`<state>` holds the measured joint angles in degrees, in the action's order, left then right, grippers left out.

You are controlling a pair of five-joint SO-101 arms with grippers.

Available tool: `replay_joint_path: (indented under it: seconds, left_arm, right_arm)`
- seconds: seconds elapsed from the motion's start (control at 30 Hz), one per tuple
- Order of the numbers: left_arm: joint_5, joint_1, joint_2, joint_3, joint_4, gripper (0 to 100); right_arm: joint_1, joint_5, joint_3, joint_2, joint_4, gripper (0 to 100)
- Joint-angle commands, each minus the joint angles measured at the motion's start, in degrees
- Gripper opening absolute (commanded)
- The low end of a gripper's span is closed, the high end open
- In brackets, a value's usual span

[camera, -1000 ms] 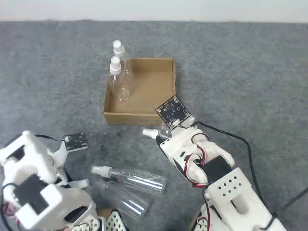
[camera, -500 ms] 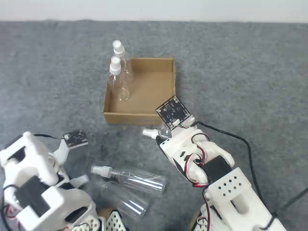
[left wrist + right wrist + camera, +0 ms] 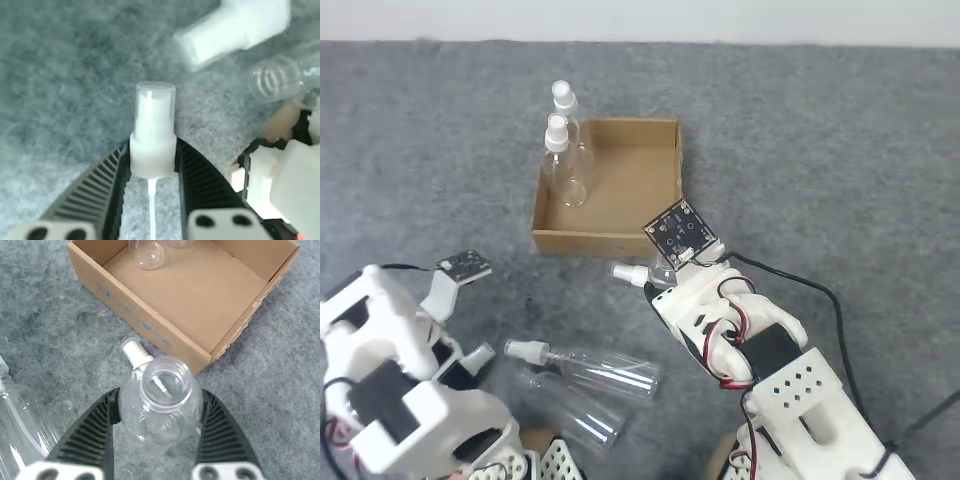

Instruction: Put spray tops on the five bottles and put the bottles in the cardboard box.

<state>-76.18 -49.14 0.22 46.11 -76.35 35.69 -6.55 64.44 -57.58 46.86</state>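
Holds an uncapped bottle [image 3: 161,415] firmly between the fingers of the right gripper [image 3: 160,396], just outside the front wall of the cardboard box [image 3: 125,305]. Keeps it still and roughly upright, open mouth up, with a loose spray top lying on the table close to that wall. Probably needs a spray top put on and then a lift over the rim, to set it near the two bottles [image 3: 567,175] standing at the far corner. Pinches a loose spray top [image 3: 152,130] in the narrow fingers of the left gripper [image 3: 152,159], near the open neck of an uncapped bottle [image 3: 272,80] lying on the counter.
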Motion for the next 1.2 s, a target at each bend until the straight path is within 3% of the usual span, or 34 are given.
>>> replay_joint_path:
  seconds: [0.0, 0.13, 0.5, 0.67, 0.93, 1.17]
  left_arm:
    - [4.48, -0.70, -0.97, -4.70, 3.96, 11]
    - [9.23, -0.70, -0.97, -6.37, 3.96, 17]
    - [9.14, 3.43, -0.35, -12.70, -0.79, 17]
    - [9.14, 7.38, -0.26, -10.33, 1.93, 17]
    - [9.14, 7.38, -0.26, -6.55, 5.36, 17]
    - [9.05, 7.56, -0.26, -2.86, 8.26, 9]
  right_arm:
    - [-0.75, -1.32, -0.70, -1.80, -1.27, 4.9]
    - [-0.75, -1.32, -0.70, -1.80, -1.27, 4.9]
    - [-0.75, -1.41, -0.70, -1.80, -1.27, 4.9]
    - [-0.75, -1.41, -0.70, -1.80, -1.27, 4.9]
    - [-0.75, -1.49, -0.70, -1.89, -1.27, 4.9]
    - [-0.75, -3.43, -0.70, -1.89, -1.27, 4.9]
